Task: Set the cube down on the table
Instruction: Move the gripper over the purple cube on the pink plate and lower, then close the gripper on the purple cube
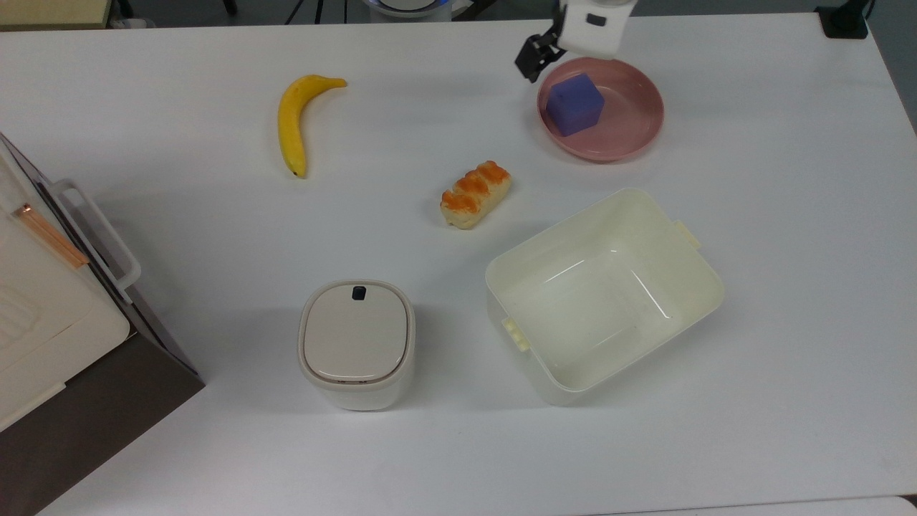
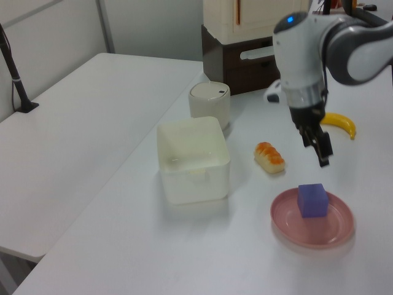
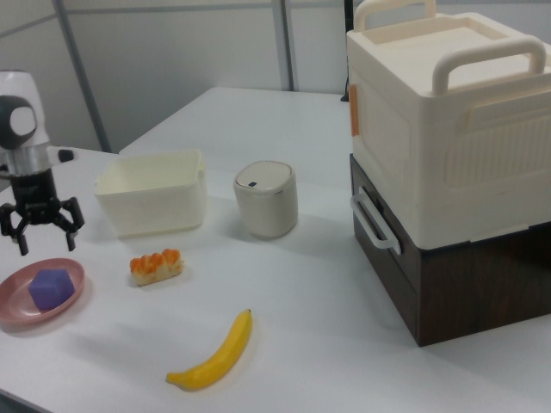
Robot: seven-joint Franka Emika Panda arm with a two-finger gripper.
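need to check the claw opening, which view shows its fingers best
The right view: the claw faces the camera, both fingers spread open above the plate. The left view shows it edge-on; the top view's claw is mostly under the wrist.
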